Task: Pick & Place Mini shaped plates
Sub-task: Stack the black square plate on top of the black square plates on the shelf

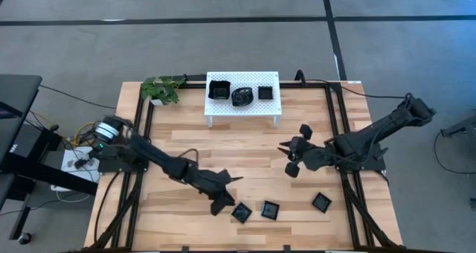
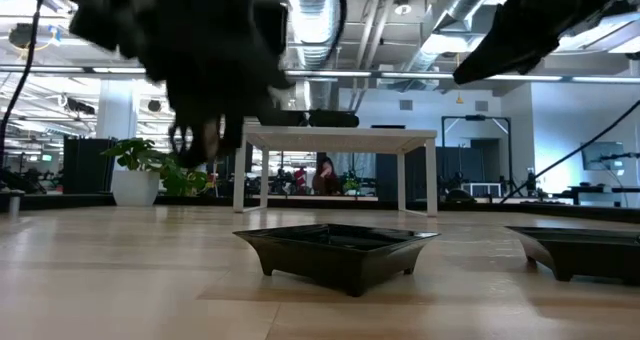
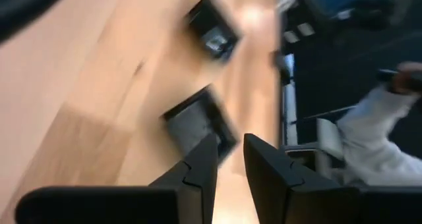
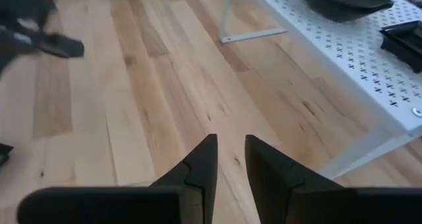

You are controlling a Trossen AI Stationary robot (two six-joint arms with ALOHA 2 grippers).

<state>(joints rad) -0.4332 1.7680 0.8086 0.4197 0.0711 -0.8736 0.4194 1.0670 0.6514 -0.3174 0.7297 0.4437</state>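
Observation:
Three mini black plates lie on the wooden table near its front edge: a left plate (image 1: pixel 241 212), a middle plate (image 1: pixel 269 209) and a right plate (image 1: pixel 321 202). Three more sit on the white perforated rack (image 1: pixel 223 108) at the back: a square one (image 1: pixel 219 89), a rounded one (image 1: pixel 242 97) and a small square one (image 1: pixel 265 92). My left gripper (image 1: pixel 223 199) hovers just left of the left plate, partly open and empty; its wrist view shows a plate (image 3: pixel 198 122) just beyond the fingers (image 3: pixel 227 159). My right gripper (image 1: pixel 286 150) is partly open and empty above mid-table, facing the rack (image 4: pixel 343 59).
A potted plant (image 1: pixel 162 89) stands at the back left, beside the rack. Bare wood lies between the rack and the front plates. In the low view a plate (image 2: pixel 335 250) rests flat on its base. A person in white (image 3: pixel 376 145) is beyond the table.

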